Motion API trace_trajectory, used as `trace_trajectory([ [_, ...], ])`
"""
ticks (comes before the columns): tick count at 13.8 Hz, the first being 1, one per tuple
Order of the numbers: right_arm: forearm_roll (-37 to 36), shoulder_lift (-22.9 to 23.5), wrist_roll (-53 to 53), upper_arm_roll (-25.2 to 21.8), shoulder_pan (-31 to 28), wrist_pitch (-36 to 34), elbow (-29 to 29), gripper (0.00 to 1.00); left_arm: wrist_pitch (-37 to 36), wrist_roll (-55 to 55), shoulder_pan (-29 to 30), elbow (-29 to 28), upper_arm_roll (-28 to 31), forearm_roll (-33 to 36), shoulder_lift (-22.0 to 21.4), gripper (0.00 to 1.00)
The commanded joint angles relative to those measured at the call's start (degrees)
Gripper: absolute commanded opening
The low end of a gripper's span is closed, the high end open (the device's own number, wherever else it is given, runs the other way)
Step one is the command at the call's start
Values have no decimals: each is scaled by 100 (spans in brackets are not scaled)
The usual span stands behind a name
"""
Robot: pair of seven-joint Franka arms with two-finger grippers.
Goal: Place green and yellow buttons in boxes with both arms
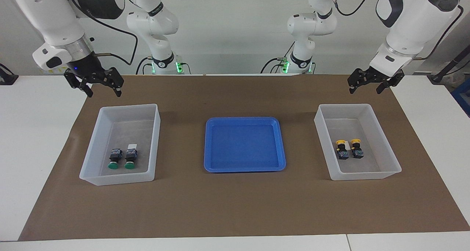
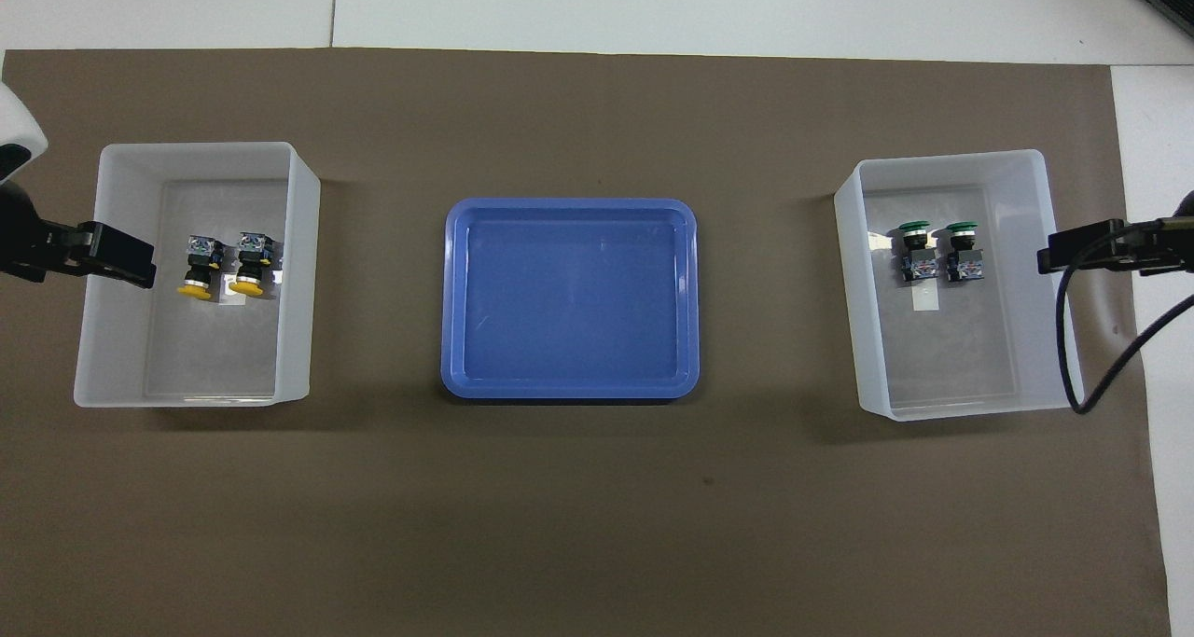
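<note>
Two green buttons [image 1: 120,158] lie side by side in the box [image 1: 117,177] toward the right arm's end; they also show in the overhead view [image 2: 937,245], in that box [image 2: 942,159]. Two yellow buttons [image 1: 349,148] lie side by side in the box [image 1: 363,175] toward the left arm's end, also seen from overhead [image 2: 224,264] in their box [image 2: 196,147]. My right gripper [image 1: 103,91] [image 2: 1073,250] is open and empty, raised over the outer end of the green buttons' box. My left gripper [image 1: 366,88] is open and empty, raised over the outer end of the yellow buttons' box [image 2: 121,256].
A shallow blue tray [image 1: 244,120] with nothing in it sits between the two boxes on the brown mat [image 1: 235,207]; it also shows from overhead [image 2: 569,206]. A black cable [image 2: 1073,357] hangs from the right arm over its box's outer edge.
</note>
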Motion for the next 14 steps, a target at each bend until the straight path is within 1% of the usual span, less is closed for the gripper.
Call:
trace_trajectory([
  [1,-123,-199,366,113,-4,-170,-136,100,221,-25,18,-69,34,84,-186,100],
  [5,-115,-208,385,104,-22,-257,-145,100,407,-61,-61,-69,-36,66,-178,100],
  [8,-114,-217,394,139,74,-407,-154,100,337,-61,0,-78,8,-442,-186,100],
  [9,-114,-243,402,139,144,-424,-163,100,337,-69,0,-78,8,-487,-186,100],
  [14,-114,-225,437,201,162,-346,-136,100,381,-131,0,-95,8,-479,-195,100],
])
